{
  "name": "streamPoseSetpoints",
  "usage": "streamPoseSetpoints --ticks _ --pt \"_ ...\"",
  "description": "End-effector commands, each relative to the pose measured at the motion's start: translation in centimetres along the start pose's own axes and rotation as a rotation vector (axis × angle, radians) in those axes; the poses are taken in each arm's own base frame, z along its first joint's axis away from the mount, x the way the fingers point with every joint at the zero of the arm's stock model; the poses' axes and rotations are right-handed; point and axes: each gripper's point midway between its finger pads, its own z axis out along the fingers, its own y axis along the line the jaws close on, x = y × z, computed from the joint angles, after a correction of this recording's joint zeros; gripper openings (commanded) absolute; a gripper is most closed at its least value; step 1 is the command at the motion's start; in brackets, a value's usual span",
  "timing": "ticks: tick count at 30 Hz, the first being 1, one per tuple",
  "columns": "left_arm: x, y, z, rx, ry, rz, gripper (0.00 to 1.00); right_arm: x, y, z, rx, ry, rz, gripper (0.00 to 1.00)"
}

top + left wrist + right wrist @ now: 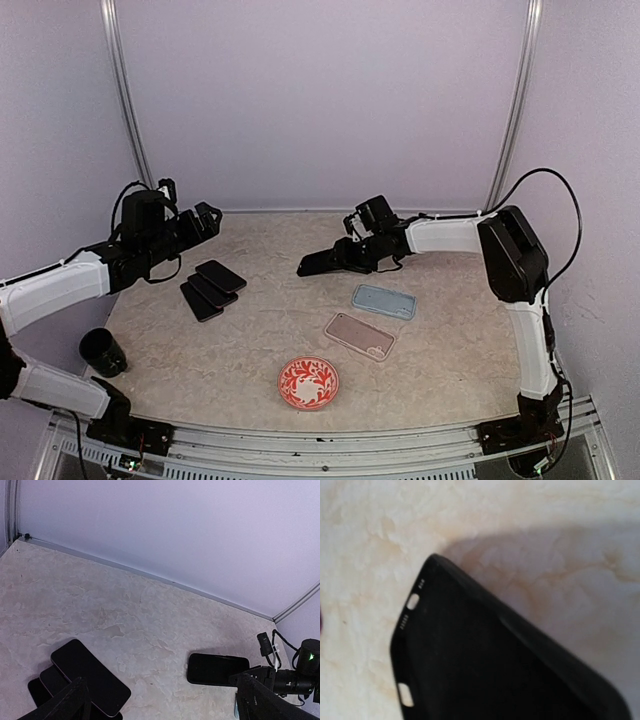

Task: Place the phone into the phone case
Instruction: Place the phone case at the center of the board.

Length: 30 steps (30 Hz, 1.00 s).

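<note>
Right claw (350, 257) at black case (318, 265), back-centre worktop (200, 360); can't tell if gripping. Left claw (210, 220) wide open. Lay case flat, cavity up, then withdraw straight.

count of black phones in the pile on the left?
3, overlapping in a fan near the left gripper: top phone farthest back, middle phone, bottom phone nearest. Others may hide beneath.
</note>
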Motion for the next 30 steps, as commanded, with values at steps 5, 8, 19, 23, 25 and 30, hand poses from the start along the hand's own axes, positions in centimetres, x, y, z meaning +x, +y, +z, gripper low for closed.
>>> streamPoseSetpoints --ticks 5,8,19,23,25,30 --pt "0.5 0.6 0.6 -0.012 -0.002 -0.005 0.99 0.6 0.2 1.4 0.121 0.059 -0.177 0.63" --pt "0.2 0.8 0.7 -0.028 -0.012 0.001 0.99 0.2 0.2 1.1 0.161 0.05 -0.213 0.69" --pt "-1.6 3.1 3.0 -0.111 -0.017 -0.011 0.99 -1.8 0.4 -1.8 0.238 -0.002 -0.288 0.82" --pt "-1.7 4.2 4.3 -0.14 -0.007 -0.019 0.99 -1.9 0.6 -2.5 0.239 0.001 -0.304 0.84" --pt "-1.5 5.1 5.2 -0.159 0.004 -0.023 0.99 -2.0 0.7 -2.8 0.242 0.001 -0.311 0.87" --pt "-1.1 7.4 7.3 -0.191 0.027 -0.042 0.99 -2.6 1.2 -4.0 0.242 -0.018 -0.322 0.88"
